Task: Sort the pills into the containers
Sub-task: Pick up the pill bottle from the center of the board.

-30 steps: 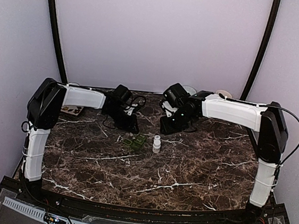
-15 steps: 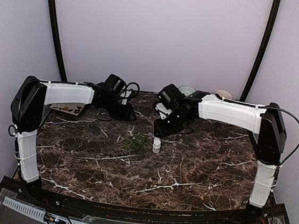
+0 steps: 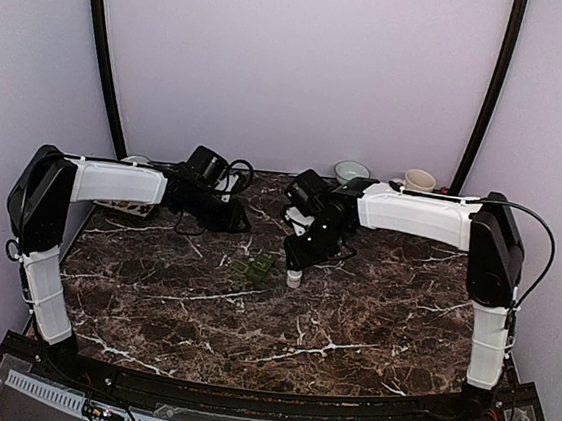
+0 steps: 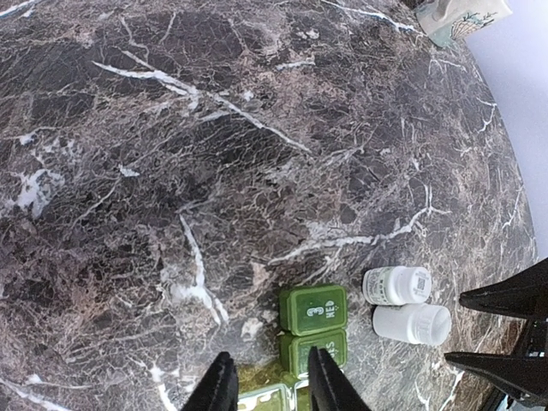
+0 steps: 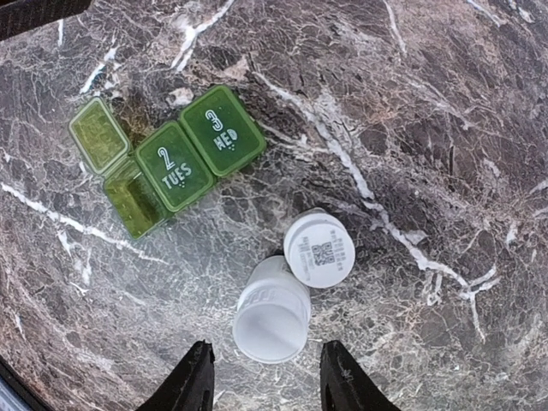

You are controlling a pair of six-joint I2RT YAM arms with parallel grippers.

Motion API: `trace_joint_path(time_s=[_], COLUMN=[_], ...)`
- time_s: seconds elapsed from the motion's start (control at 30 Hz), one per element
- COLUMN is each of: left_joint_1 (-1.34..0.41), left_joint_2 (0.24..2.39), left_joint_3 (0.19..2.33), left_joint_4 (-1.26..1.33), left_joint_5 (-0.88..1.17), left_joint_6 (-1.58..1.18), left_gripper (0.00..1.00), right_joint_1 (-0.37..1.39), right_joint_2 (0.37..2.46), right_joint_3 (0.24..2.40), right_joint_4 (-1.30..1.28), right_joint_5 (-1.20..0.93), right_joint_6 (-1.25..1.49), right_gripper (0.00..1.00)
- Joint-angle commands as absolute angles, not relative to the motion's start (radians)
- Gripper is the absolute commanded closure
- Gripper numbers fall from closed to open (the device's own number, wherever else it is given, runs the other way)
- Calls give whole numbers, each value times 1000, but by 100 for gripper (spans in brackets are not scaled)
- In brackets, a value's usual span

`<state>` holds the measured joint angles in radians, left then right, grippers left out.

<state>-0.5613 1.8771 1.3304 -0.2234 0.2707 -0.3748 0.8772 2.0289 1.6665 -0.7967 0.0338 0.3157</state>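
Observation:
A green pill organizer (image 3: 255,267) lies mid-table, its lids marked "3 WED" (image 5: 222,129) and "2 TUES" (image 5: 175,165), with one end compartment (image 5: 130,208) open. Right of it stand two white bottles, a plain-capped one (image 5: 272,310) and one with a printed code on its cap (image 5: 319,248). My right gripper (image 5: 267,378) hovers open just above the plain-capped bottle, touching nothing. Back and to the left of the organizer, my left gripper (image 4: 270,390) has its fingers slightly apart with nothing between them. No loose pills show.
A small bowl (image 3: 351,170) and a cup (image 3: 420,180) sit at the table's back edge. A pale flat tray (image 3: 126,205) lies partly under the left arm at the back left. The marble table (image 3: 349,328) stretches toward the near edge.
The left arm pulled back and left, away from the organizer, and its fingers parted a little. The right gripper came forward and left, down over the bottles.

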Motion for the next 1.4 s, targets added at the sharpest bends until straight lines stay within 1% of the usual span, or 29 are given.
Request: trace_joint_path(time_s=[0.0, 1.0, 1.23, 1.37], left_joint_1=[-569, -577, -577, -577], left_joint_2=[1811, 1804, 1807, 1810], left_joint_3=[1299, 1261, 1262, 1267], left_joint_4=[-192, -177, -176, -178], left_joint_5=[271, 270, 272, 273], left_joint_6=[-388, -396, -397, -396], left_gripper=[70, 70, 70, 70], right_joint_1=[885, 885, 886, 884], right_joint_2=[2051, 2107, 2112, 2114], right_joint_3=[1706, 1738, 1738, 1736], right_joint_4=[-814, -833, -835, -836], right_joint_5=[29, 23, 27, 27], right_joint_6=[318, 305, 302, 300], right_gripper=[58, 63, 68, 74])
